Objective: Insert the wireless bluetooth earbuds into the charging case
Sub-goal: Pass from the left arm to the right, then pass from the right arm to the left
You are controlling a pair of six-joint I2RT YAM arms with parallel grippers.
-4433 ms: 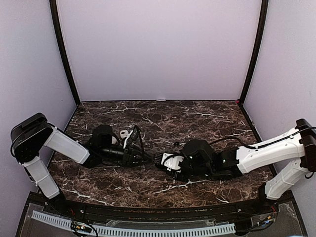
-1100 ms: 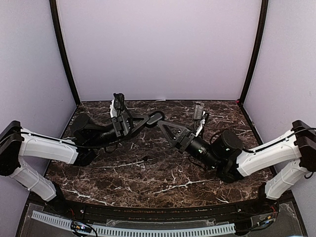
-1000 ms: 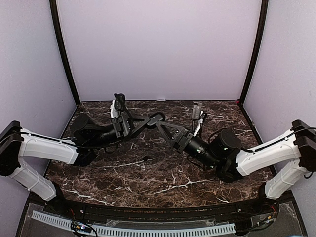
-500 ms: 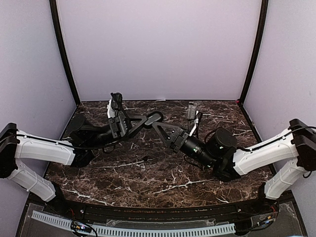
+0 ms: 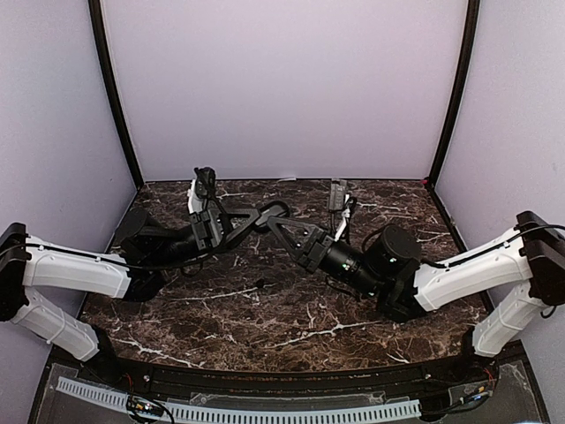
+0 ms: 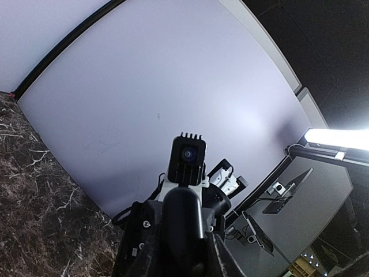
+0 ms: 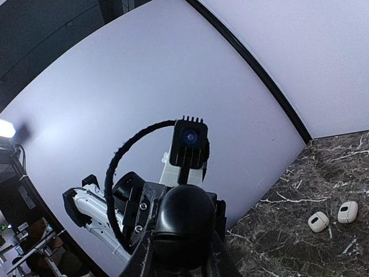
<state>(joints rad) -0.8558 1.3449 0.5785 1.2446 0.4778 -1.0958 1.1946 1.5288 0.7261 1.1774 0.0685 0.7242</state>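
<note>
Wireless bluetooth earbuds: none I can pick out for sure. Marble table [image 5: 353,327] below. My left arm [image 5: 79,265] and right arm [image 5: 459,269], low on it seconds ago, are now lifted, with left pincer [image 5: 263,215] and right pincer [image 5: 275,223] tip to tip in mid-air. Jaw gap and any load: can't tell. Likely a handover, nothing inserted yet. Two white pebble-like pieces [image 7: 317,221] lie side by side on the marble, probably cases. A dark speck [image 5: 259,283] sits beneath the pincers, maybe a bud.

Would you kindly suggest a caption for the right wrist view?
Right hand grips a black case facing the left arm's camera; two white cases lie on the marble table.
</note>
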